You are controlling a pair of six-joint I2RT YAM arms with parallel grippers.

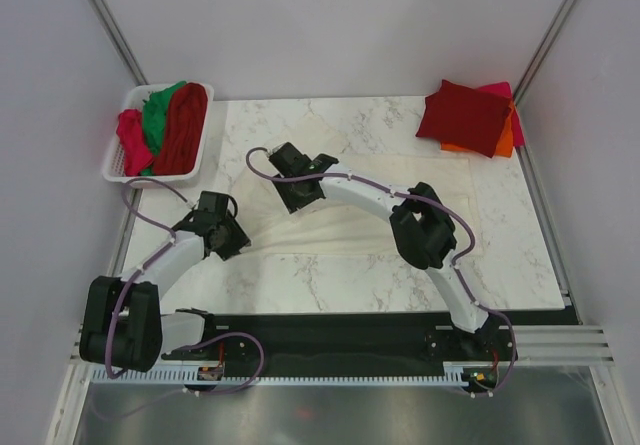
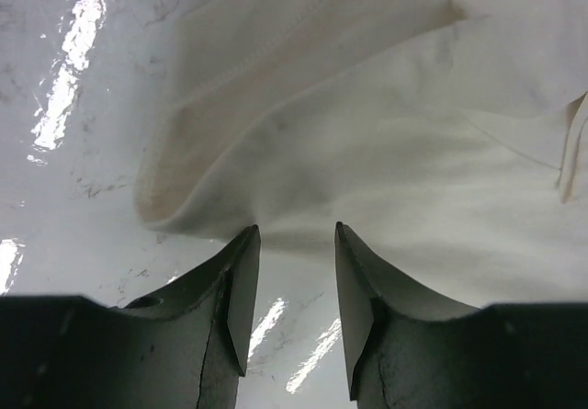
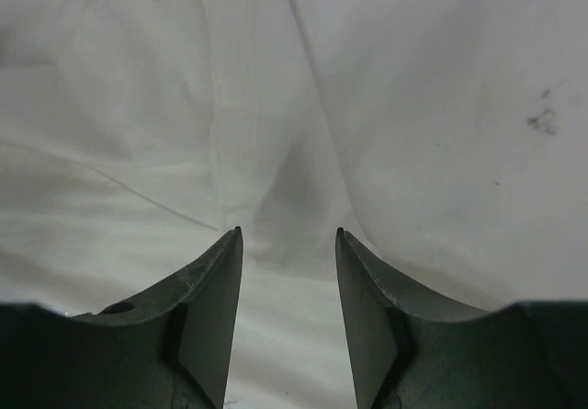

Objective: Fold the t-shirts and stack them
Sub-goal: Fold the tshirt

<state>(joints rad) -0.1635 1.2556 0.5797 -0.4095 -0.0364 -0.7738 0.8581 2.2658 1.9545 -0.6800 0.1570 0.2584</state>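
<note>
A white t-shirt (image 1: 345, 227) lies spread flat on the marble table. My left gripper (image 1: 238, 237) is open and low at the shirt's left edge. In the left wrist view the fingertips (image 2: 295, 229) sit over bare marble, just short of a rumpled sleeve of the shirt (image 2: 367, 106), holding nothing. My right gripper (image 1: 296, 193) is open over the shirt's upper left part. In the right wrist view the gripper (image 3: 288, 232) hovers just above a crease in the white cloth (image 3: 413, 106), with nothing between the jaws.
A white basket (image 1: 112, 161) at the back left holds crumpled dark red, green and pink shirts. A stack of folded shirts (image 1: 465, 115), dark red over orange and pink, lies at the back right. Bare marble (image 1: 330, 285) lies in front of the shirt. Grey walls stand on both sides.
</note>
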